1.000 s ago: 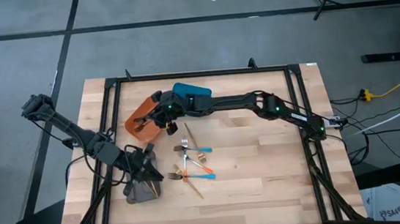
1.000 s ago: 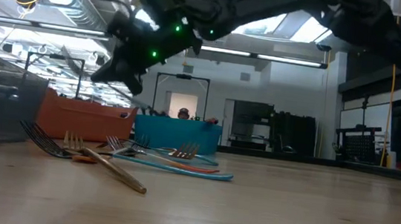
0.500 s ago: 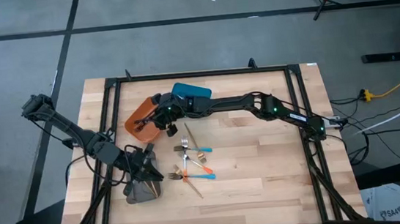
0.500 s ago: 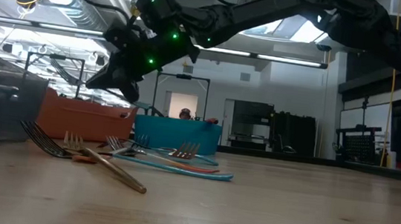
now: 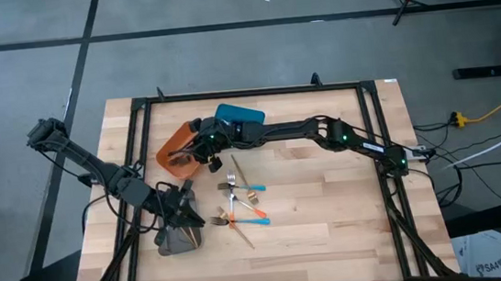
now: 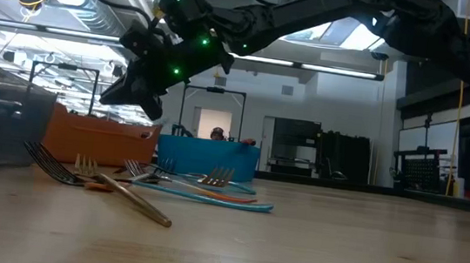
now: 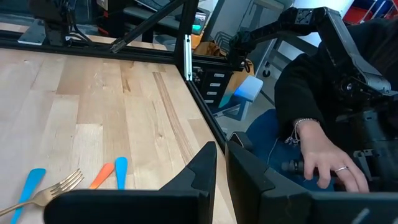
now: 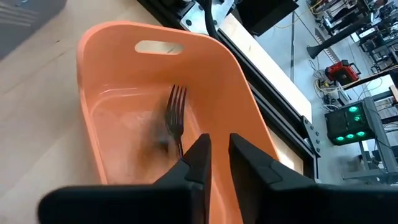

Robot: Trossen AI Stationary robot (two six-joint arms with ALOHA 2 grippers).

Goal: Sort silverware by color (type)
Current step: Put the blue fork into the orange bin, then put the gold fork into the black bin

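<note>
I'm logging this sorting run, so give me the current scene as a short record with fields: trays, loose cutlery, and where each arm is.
orange tray: orange plastic tray at the table's far left; a fork shows inside it
blue tray: teal-blue tray beside the orange one
grey tray: grey tray near the table's left front
loose silverware: forks mid-table, orange, blue and gold
right gripper: right gripper above the orange tray, fingers slightly apart, holding nothing
left gripper: left gripper over the grey tray

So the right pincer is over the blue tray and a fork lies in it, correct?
Not quite. The right pincer is over the orange tray, not the blue one, and the fork lies in that orange tray. The right wrist view shows it; in the high view the blue tray sits beside it.
</note>
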